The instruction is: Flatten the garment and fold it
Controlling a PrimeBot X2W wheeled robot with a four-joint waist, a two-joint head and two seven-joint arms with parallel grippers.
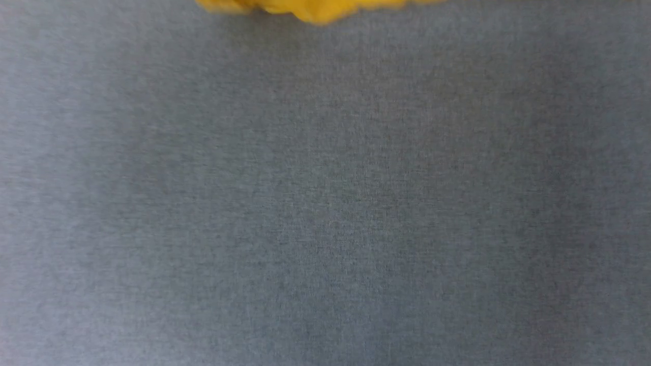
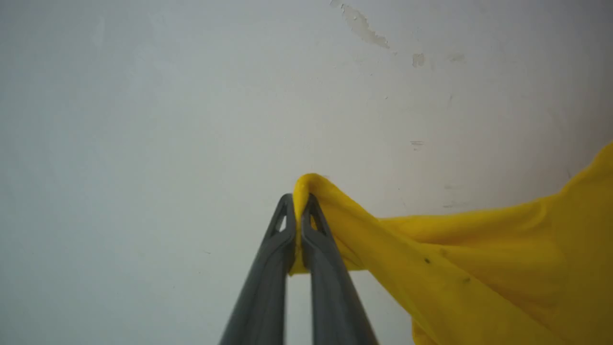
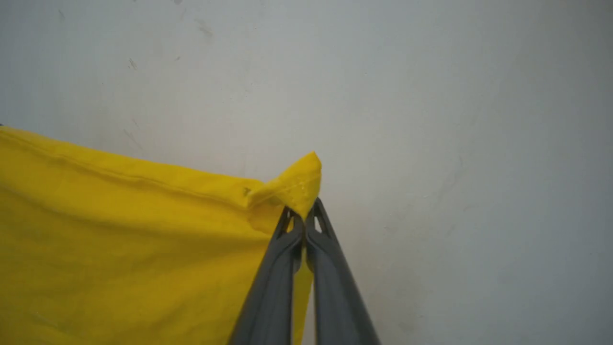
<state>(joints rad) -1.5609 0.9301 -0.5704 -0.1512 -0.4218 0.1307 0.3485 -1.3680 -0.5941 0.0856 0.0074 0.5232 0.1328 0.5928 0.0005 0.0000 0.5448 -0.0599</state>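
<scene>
The garment is bright yellow cloth. In the left wrist view my left gripper (image 2: 299, 203) is shut on a bunched edge of the garment (image 2: 479, 268), which trails off to the right. In the right wrist view my right gripper (image 3: 303, 215) is shut on a hemmed corner of the garment (image 3: 119, 239), and the cloth spreads taut to the left. Both grippers point toward a pale wall. In the head view a blurred strip of the garment (image 1: 315, 7) shows at the top edge, above the grey table.
A grey cloth-covered table top (image 1: 325, 203) spreads under the head view. The pale wall (image 2: 143, 120) behind the left gripper has chipped paint (image 2: 364, 28) near the top.
</scene>
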